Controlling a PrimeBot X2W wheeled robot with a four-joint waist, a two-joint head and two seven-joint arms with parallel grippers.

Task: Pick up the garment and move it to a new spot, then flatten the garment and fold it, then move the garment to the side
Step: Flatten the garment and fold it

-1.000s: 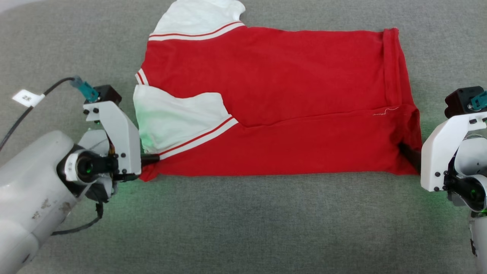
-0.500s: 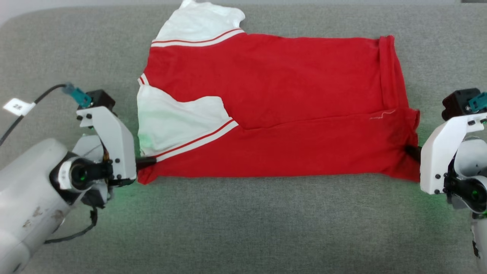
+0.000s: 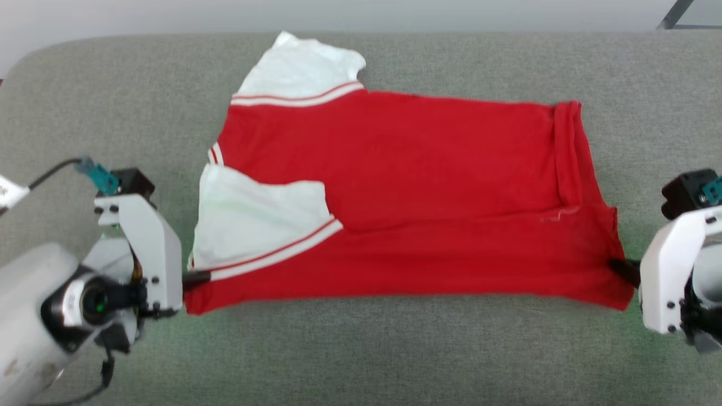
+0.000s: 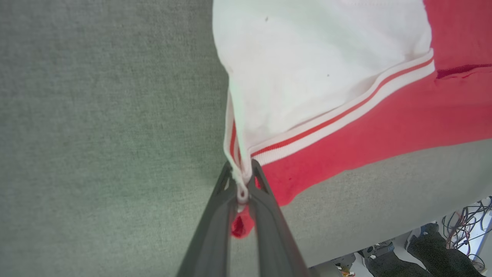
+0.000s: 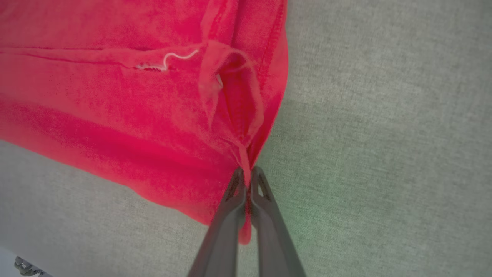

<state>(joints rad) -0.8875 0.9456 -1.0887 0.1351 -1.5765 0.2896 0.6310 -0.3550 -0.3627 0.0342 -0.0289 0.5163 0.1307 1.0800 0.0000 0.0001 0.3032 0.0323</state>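
At near-left corner of garment: left hand clamped on red hem and striped sleeve trim. Right hand pinched shut on near-right corner. Near edge taut between hands. Garment lies across middle of desk, near strip and sleeve already folded in. Step, likely: folding. Next move calls for both hands laying edge down and letting go.

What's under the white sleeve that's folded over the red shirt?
The white sleeve rests on the red body of the garment. The part beneath it is covered, as is the grey surface below.
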